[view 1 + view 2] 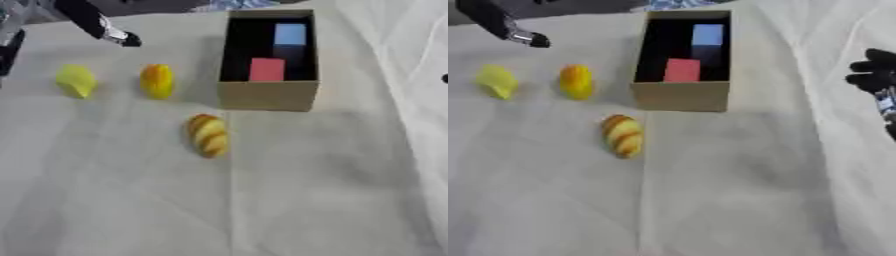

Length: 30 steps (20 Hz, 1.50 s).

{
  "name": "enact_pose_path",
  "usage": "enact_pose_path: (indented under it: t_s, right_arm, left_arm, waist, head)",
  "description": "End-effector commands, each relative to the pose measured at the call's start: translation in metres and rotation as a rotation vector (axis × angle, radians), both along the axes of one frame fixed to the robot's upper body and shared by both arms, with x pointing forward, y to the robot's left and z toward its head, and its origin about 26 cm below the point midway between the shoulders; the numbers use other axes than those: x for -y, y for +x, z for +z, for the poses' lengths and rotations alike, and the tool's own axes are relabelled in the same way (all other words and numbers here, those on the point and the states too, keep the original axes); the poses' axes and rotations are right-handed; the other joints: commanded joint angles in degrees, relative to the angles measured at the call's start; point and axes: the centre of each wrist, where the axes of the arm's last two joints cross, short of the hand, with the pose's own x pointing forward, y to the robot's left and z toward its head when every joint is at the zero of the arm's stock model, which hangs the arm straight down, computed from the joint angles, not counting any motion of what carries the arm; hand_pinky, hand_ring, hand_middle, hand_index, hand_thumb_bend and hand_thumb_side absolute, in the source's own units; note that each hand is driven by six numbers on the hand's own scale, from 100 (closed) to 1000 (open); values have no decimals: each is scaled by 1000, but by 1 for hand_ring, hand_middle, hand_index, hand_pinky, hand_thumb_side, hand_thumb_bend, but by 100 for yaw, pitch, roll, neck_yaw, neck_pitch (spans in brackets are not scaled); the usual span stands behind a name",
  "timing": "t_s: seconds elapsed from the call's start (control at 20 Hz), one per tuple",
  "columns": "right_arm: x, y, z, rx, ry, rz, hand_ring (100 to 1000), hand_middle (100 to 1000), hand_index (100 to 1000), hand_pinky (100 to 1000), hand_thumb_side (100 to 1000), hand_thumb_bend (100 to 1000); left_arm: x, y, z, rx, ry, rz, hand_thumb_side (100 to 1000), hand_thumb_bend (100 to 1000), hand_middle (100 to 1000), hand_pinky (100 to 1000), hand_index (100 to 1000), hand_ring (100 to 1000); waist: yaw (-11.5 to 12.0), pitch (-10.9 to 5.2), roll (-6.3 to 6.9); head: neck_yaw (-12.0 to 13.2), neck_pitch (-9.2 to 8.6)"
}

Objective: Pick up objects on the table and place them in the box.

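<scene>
A cardboard box (267,95) with a dark inside stands at the top middle and holds a blue block (290,34) and a red block (268,69). Three things lie on the cloth to its left: a pale yellow piece (76,80), an orange-yellow fruit (157,81), and nearer to me a striped bread-like roll (208,135). My left hand (112,33) hangs at the upper left, above and behind the yellow piece, one straight black finger showing and holding nothing. My right hand (874,72) hovers at the right edge beside the box, fingers relaxed and empty.
A white cloth (262,200) covers the table, with folds running along the right side. Dark shapes sit beyond the far edge at the top left.
</scene>
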Motion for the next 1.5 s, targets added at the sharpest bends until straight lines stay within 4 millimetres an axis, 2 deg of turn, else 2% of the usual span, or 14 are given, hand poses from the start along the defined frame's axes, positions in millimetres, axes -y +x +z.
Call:
enact_pose_path:
  t_s: [0.05, 0.2, 0.65, 1.5]
  right_arm:
    - [1, -2, 10, 38, -24, -1, 784, 758, 887, 881, 719, 100]
    - [1, -2, 10, 39, -25, -4, 784, 758, 887, 881, 721, 100]
    - [1, -1, 11, 47, -25, -7, 783, 757, 886, 881, 728, 100]
    - [1, -1, 12, 50, -15, -12, 780, 752, 883, 880, 736, 100]
  left_arm:
    - [-38, -11, 17, 51, 12, 113, 512, 567, 804, 850, 896, 813]
    - [-50, -11, 11, 43, 28, 151, 501, 593, 807, 851, 897, 817]
    - [-90, -17, -6, 38, -6, 292, 513, 589, 805, 849, 896, 814]
    - [-108, -14, -28, 29, -24, 388, 502, 621, 803, 845, 903, 813]
  waist:
    - [-24, -84, -16]
    - [-28, -37, -46]
    - [-16, 90, -77]
    - [-115, 185, -73]
  head:
    - [54, -137]
    - [80, -190]
    - [84, -285]
    - [155, -412]
